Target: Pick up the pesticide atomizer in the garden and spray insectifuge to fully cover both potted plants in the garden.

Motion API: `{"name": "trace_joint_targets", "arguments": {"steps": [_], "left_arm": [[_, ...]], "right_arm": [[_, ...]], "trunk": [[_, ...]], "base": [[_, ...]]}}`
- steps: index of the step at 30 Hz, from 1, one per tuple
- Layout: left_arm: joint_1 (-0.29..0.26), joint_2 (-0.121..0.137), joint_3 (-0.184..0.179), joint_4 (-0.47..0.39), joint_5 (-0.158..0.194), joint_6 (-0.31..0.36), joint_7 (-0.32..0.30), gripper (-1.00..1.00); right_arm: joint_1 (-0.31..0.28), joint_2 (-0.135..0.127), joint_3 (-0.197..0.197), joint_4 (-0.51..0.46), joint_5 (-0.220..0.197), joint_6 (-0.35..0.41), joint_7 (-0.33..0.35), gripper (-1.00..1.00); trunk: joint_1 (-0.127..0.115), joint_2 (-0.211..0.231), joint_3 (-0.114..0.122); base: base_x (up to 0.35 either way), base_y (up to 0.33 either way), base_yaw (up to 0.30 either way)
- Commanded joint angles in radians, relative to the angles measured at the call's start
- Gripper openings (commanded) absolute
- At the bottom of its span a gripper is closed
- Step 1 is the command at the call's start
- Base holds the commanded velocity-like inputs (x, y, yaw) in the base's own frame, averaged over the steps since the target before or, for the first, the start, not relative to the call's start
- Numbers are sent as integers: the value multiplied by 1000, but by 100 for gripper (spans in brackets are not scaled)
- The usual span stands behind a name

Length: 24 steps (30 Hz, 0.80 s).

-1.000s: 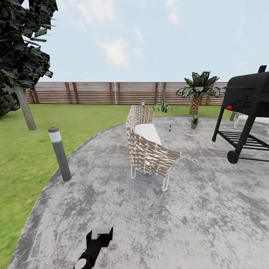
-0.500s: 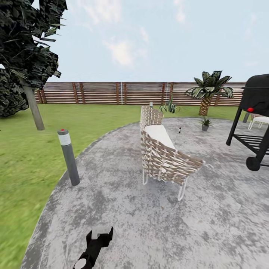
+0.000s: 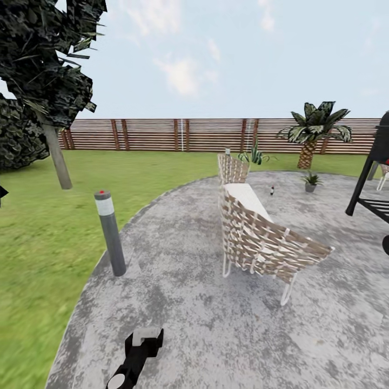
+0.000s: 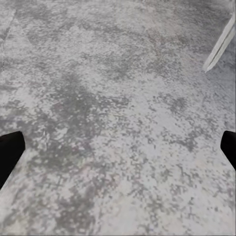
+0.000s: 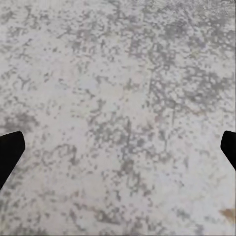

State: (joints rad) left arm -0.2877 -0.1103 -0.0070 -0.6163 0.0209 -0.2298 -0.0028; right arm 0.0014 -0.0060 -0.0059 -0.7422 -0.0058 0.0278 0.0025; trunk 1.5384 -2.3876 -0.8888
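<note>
Far across the paved patio (image 3: 216,324), the pesticide atomizer (image 3: 272,190) stands on the stone just right of the wicker bench (image 3: 259,232), with one potted plant (image 3: 310,182) further right near the palm (image 3: 313,132). Both the left gripper (image 4: 118,150) and right gripper (image 5: 118,150) hang over bare paving, jaws spread wide, holding nothing

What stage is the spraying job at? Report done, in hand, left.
Done: nothing visible; the pesticide atomizer stands untouched on the patio beyond the wicker seat.
In hand: nothing held; the left hand and right hand are open over bare paving, far from the bottle.
Left: reach and pick up the atomizer, then spray the potted plant near the palm.
</note>
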Motion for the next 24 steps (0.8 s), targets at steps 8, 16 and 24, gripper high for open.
{"name": "trace_joint_targets", "arguments": {"steps": [8, 16, 24], "left_arm": [[-1, 0, -1, 1, 2, -3, 0, 100], [-1, 0, -1, 1, 3, -3, 0, 100], [-1, 0, -1, 1, 3, -3, 0, 100]], "right_arm": [[0, 0, -1, -2, 0, 3, 0, 100], [0, 0, 0, -3, 0, 3, 1, 100], [0, 0, 0, -3, -1, 3, 1, 100]], "trunk": [[0, 0, -1], [0, 0, -1], [0, 0, -1]], "base": [[275, 190, 243], [317, 14, 83], [336, 0, 2]]}}
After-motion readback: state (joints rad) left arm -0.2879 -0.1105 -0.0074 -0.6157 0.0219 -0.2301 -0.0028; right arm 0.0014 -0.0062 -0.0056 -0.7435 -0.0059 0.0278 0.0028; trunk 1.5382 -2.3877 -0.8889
